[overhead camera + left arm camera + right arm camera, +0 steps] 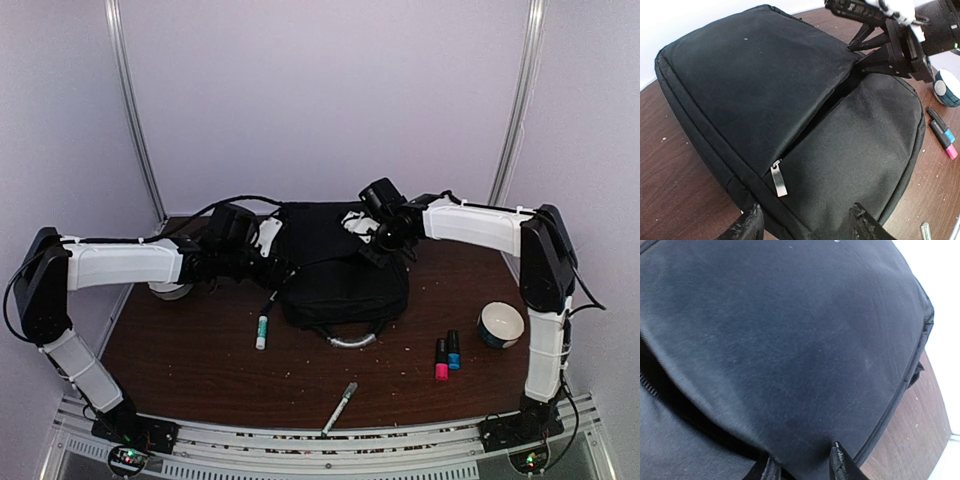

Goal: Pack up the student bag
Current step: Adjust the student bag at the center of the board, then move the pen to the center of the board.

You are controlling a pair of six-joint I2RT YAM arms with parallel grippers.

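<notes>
The student bag (340,265), a large black backpack, lies flat mid-table, its grey loop handle (352,341) toward me. My left gripper (268,243) is at the bag's left edge. In the left wrist view the bag (765,85) fills the frame, and the gripper (807,225) is open, its fingers astride the bag's edge just below a silver zipper pull (779,179). The pocket zipper is partly open. My right gripper (375,245) pinches the pocket's upper flap, lifting it; it also shows in the left wrist view (856,52). In the right wrist view its jaws (805,467) hold black fabric (790,340).
A green-capped marker (262,330) lies left of the bag. A silver pen (340,408) lies near the front edge. Pink (441,359) and blue (453,350) markers and a bowl (501,324) sit at right. A tape roll (170,290) sits under my left arm.
</notes>
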